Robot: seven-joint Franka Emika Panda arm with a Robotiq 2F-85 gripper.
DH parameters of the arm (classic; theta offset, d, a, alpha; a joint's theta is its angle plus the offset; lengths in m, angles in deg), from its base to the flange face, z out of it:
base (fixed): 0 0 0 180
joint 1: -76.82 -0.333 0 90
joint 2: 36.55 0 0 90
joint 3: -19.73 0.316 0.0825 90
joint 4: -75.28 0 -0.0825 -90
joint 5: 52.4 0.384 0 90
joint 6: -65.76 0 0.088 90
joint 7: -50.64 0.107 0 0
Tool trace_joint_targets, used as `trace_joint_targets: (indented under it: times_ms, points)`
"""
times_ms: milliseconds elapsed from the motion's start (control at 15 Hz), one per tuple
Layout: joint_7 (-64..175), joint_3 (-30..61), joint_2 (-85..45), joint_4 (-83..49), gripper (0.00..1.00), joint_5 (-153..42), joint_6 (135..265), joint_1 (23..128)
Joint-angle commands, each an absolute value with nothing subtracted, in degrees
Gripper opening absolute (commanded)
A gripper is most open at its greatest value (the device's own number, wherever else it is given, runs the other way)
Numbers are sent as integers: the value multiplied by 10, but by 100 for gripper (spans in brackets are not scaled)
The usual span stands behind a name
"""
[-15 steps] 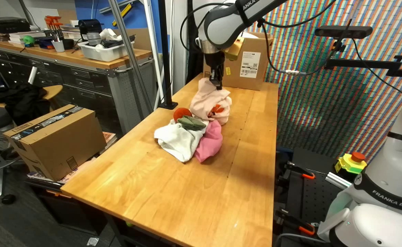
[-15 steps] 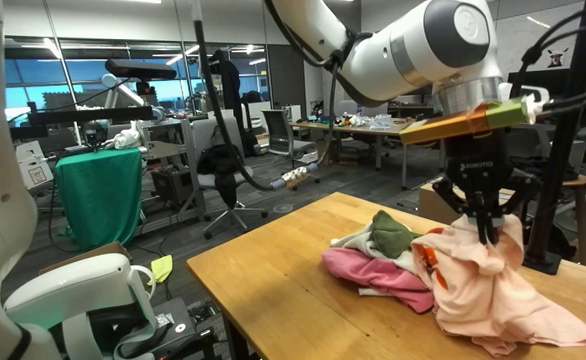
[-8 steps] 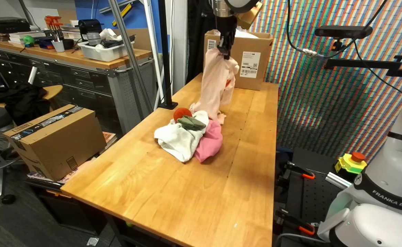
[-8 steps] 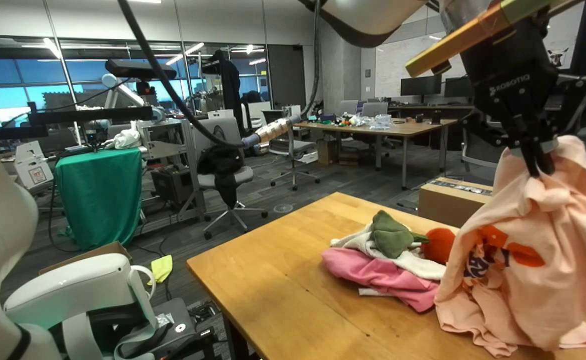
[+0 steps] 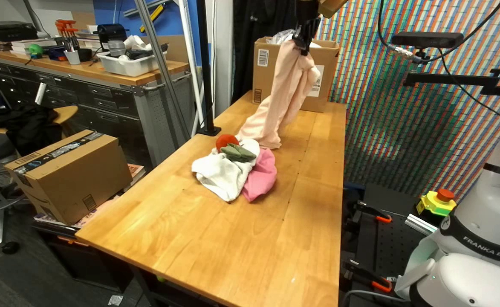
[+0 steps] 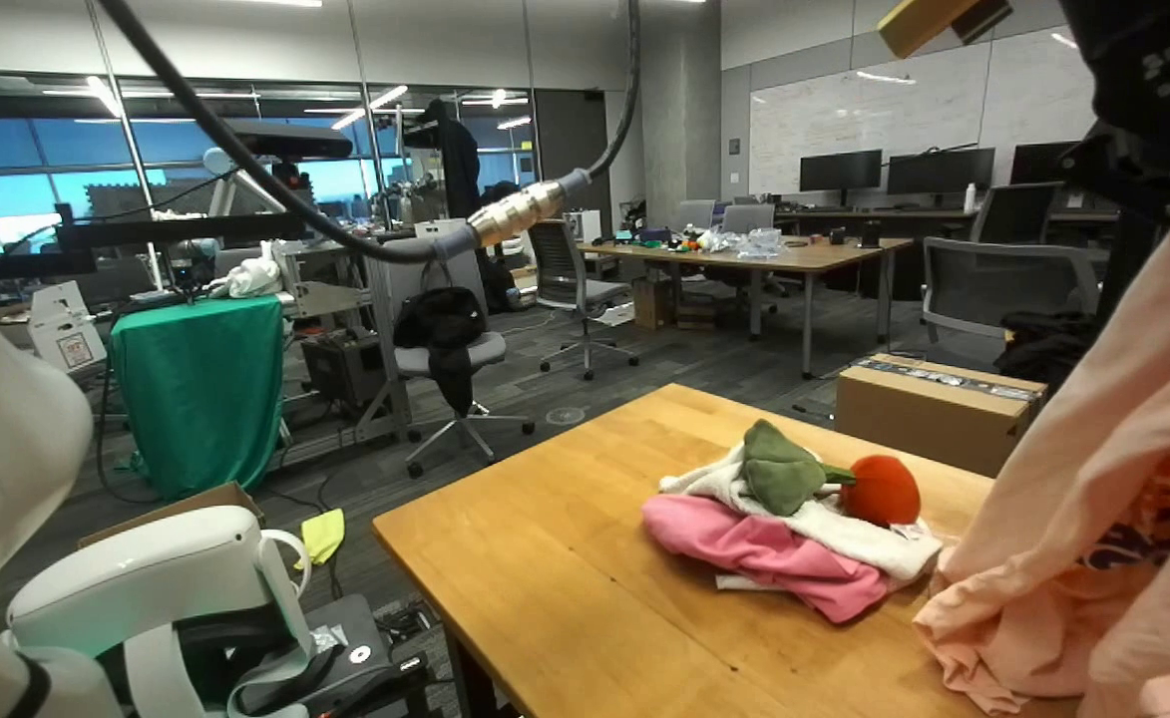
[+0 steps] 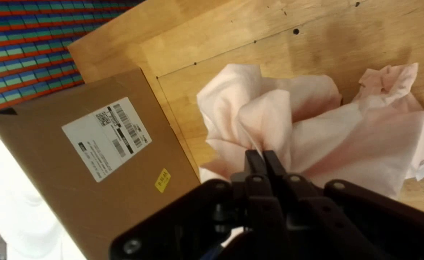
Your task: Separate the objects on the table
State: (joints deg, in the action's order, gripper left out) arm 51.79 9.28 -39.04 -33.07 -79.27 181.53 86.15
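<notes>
My gripper (image 7: 261,153) is shut on the peach cloth (image 7: 313,137). In an exterior view the gripper (image 5: 302,47) holds this cloth (image 5: 277,96) high, and its lower end lies on the wooden table (image 5: 215,238). Beside it sits a pile: the cream-white towel (image 5: 222,172), the bright pink cloth (image 5: 261,177) and, on top, the orange-and-green item (image 5: 238,152). In an exterior view its orange ball (image 6: 882,491) and green part (image 6: 782,471) show fully. I cannot tell whether the peach cloth touches the towel. The rope-like loop is out of view or hidden.
A large cardboard box (image 5: 263,79) stands at the table's far end, close behind the held cloth; it fills the left of the wrist view (image 7: 125,202). A black post (image 5: 207,85) is fixed at the table edge. Another cardboard box (image 5: 70,175) stands beside the table, lower down.
My gripper has risen and moved towards the far box, pulling the peach cloth up and away from the pile. The orange ball is now uncovered. The pile itself has hardly moved.
</notes>
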Motion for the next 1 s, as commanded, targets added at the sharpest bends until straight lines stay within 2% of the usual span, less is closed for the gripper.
trace_joint_targets:
  times_ms: [0,933]
  points:
    - [542,75,-425,-348,2,-803,1816,889]
    - [588,39,-498,-390,2,-801,1848,956]
